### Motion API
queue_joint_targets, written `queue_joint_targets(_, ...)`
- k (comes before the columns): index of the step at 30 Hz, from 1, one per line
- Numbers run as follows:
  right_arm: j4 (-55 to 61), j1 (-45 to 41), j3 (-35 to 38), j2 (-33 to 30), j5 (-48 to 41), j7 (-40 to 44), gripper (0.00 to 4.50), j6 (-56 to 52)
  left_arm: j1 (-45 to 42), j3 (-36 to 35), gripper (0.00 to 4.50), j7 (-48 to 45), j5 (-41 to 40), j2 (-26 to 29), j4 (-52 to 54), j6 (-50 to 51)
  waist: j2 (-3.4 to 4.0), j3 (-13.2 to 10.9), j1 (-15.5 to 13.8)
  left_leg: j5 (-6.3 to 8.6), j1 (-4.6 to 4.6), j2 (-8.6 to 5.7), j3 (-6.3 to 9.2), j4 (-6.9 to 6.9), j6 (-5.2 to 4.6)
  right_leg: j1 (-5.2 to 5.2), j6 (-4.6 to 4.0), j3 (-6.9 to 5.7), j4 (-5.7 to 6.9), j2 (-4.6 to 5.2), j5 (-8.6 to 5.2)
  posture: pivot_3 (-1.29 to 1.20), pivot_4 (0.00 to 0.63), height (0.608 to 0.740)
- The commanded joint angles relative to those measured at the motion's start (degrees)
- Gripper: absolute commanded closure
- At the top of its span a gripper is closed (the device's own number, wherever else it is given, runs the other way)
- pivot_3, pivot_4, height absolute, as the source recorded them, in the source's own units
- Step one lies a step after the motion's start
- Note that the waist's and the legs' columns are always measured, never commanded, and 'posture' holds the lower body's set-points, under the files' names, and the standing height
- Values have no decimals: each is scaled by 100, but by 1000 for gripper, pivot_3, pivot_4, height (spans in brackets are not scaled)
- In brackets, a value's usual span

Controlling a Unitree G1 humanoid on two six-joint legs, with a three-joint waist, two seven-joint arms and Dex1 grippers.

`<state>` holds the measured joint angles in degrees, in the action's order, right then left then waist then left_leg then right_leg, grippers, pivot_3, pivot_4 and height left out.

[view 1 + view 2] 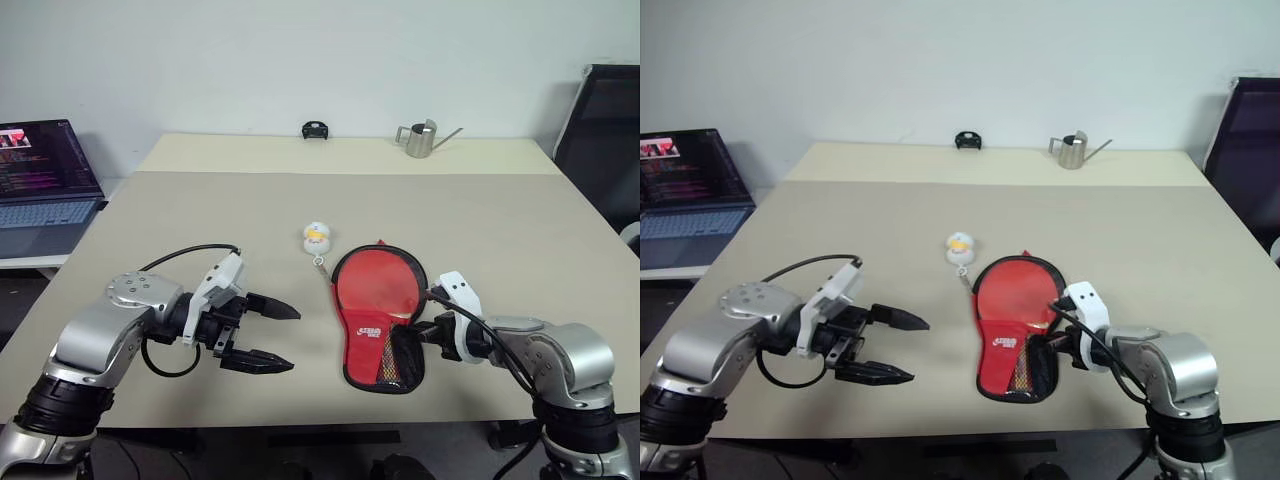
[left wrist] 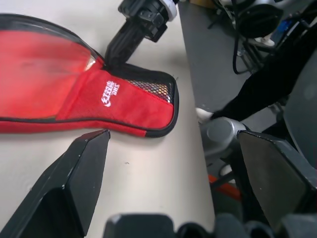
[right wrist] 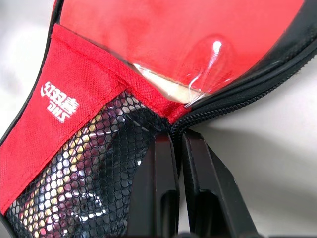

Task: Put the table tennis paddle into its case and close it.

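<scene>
The case (image 1: 378,315) lies flat on the table near its front edge, red face up, white logo and black mesh pocket (image 3: 94,168) toward me. Through its clear round window the table tennis paddle (image 3: 168,29) shows as a red face with a bit of pale wood. My right gripper (image 3: 177,139) is shut, its tips against the zip line (image 3: 247,94) where the pocket meets the round part; I cannot tell whether it pinches anything. To the case's left my left gripper (image 1: 275,335) hangs open above the table, pointing at the case and apart from it.
A small white duck toy (image 1: 317,238) on a chain lies just behind the case. At the table's far edge stand a metal watering can (image 1: 420,139) and a small black object (image 1: 316,130). A laptop (image 1: 45,185) sits off to the left, a black chair (image 1: 605,130) to the right.
</scene>
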<state>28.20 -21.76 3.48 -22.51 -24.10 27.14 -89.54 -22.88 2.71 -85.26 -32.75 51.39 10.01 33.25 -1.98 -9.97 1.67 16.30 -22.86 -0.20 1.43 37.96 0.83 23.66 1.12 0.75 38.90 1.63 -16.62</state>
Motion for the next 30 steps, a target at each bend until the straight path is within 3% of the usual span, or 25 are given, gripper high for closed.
queue_joint_targets(1, 235, 344, -51, -209, -410, 7, 4462, -296, -109, 56, 0, -200, -127, 12, 142, -59, -1, 0, -9, 0, 0, -1, 2, 1, 0, -2, 1, -1, -1, 0, 0, 0, 150, 740)
queue_joint_targets(21, 424, 799, 243, -1102, -1377, -413, 4462, -296, -94, 182, 0, -219, -132, -23, 107, -204, -3, 2, -35, 0, 7, -6, 9, 12, -1, -21, 3, -7, 0, 1, -2, 0, 150, 740)
queue_joint_targets(30, 355, 703, 313, -960, -1387, -694, 4462, -296, -195, 244, 0, -244, -70, -62, -12, -273, -4, 3, -42, 0, 11, -7, 11, 21, -2, -28, 3, -8, 5, 1, -2, 0, 150, 740)
